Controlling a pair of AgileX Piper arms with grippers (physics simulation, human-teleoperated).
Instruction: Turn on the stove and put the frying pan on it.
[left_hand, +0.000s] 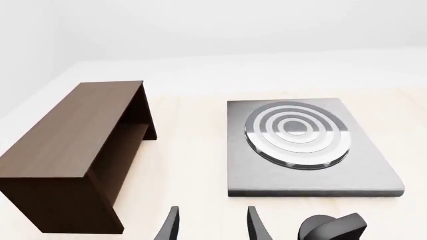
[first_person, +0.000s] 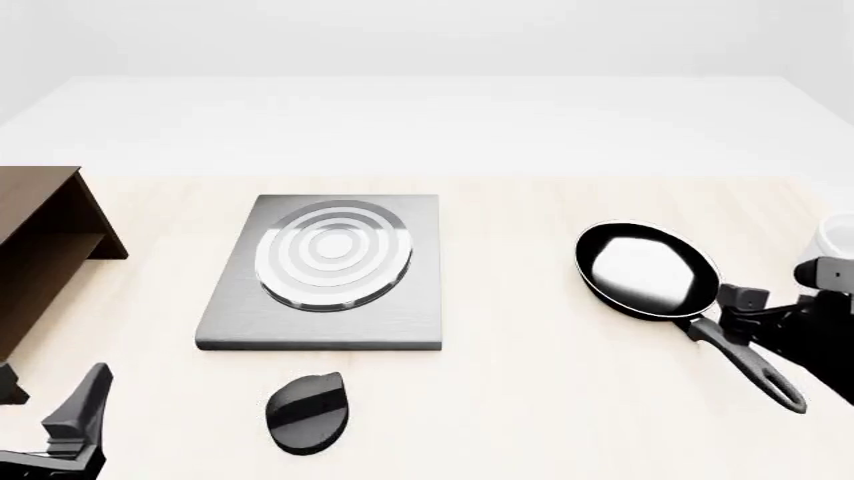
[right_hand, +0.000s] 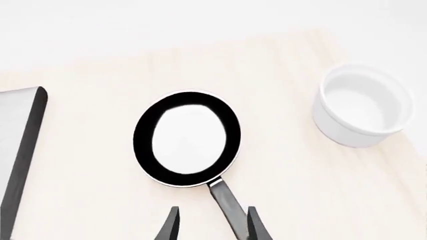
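The stove's grey square hotplate (first_person: 320, 272) with its ring burner lies left of the table's centre, and its black oval knob (first_person: 307, 410) sits just in front of it. In the left wrist view the hotplate (left_hand: 300, 150) is ahead and the knob (left_hand: 332, 227) lies beside my open left gripper (left_hand: 212, 227), apart from it. That gripper (first_person: 47, 395) is at the front left corner. To the right lies the black frying pan (first_person: 647, 270), its handle (first_person: 754, 365) pointing towards me. My right gripper (right_hand: 212, 227) is open, and the pan handle (right_hand: 230, 205) runs between its fingers.
A brown wooden shelf (first_person: 40, 250) stands at the left edge, also seen from the left wrist as the shelf (left_hand: 73, 150). A white bowl (right_hand: 360, 105) sits right of the pan, near the table's right edge as the bowl (first_person: 838, 237).
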